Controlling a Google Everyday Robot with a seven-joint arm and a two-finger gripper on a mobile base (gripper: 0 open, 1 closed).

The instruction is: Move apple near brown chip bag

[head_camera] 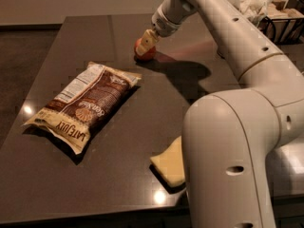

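Note:
The apple (143, 55), small and red-orange, is at the far middle of the dark table (90, 37), low over or on its surface. My gripper (146, 42) reaches down from the upper right, its cream fingers (148, 38) closing around the apple's top. The brown chip bag (88, 103) lies flat at the left centre, its label end towards the apple. The apple is a short way beyond the bag's upper right corner, not touching it.
A yellow sponge (170, 164) lies near the table's front edge, partly hidden by my white arm (228, 165), which fills the right foreground. A wire basket (282, 25) with crumpled white material (251, 1) stands at the back right.

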